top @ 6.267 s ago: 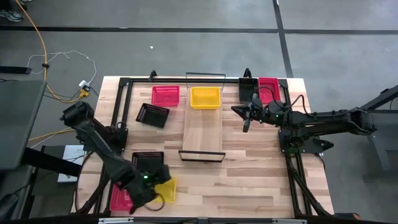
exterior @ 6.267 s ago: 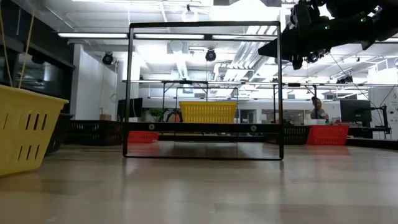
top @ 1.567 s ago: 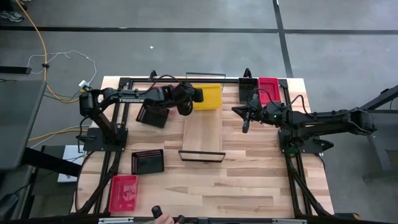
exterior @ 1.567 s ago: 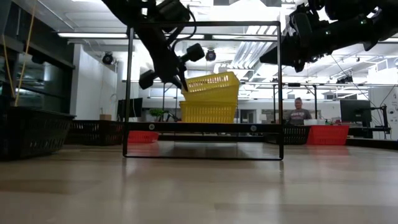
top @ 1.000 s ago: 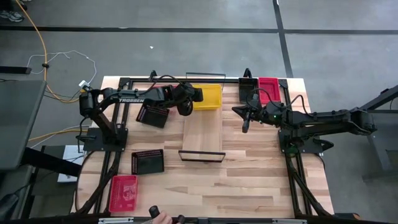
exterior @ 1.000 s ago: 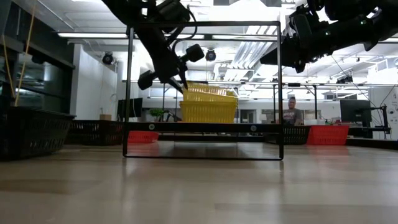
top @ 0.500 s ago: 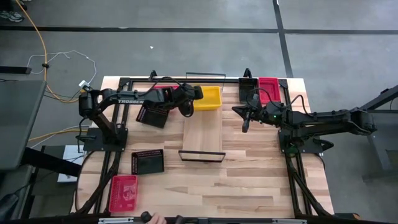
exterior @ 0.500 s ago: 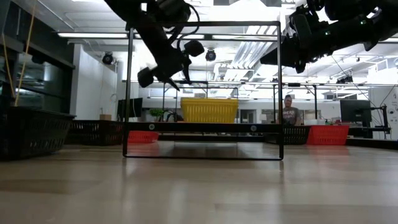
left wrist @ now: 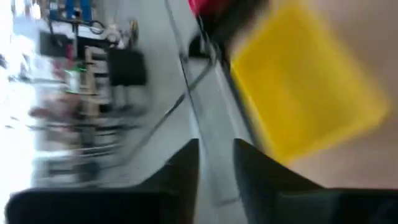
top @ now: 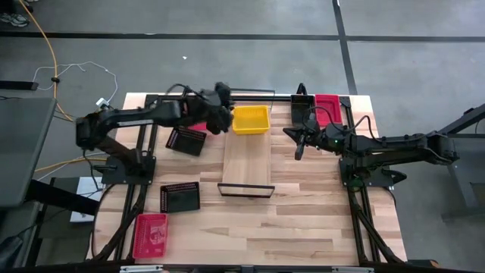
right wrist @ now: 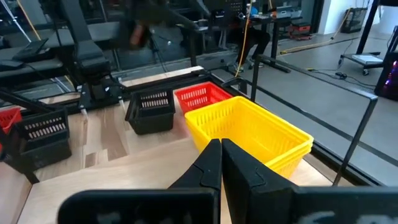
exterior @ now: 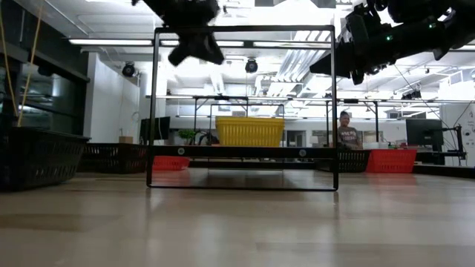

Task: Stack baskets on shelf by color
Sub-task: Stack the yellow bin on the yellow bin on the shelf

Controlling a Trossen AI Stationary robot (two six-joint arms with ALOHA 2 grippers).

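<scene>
Yellow baskets (top: 250, 119) nested on shelf (top: 247, 159).

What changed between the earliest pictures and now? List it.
The left hand carried a second yellow basket from the table's near-left corner, nested it into the yellow basket on the shelf, let go and pulled up and away. The right hand, shut, and the other baskets stayed put.

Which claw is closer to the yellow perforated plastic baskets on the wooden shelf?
Left. The left claw hangs just beside the yellow perforated plastic baskets; the right claw waits farther off, past the shelf's other side.
</scene>
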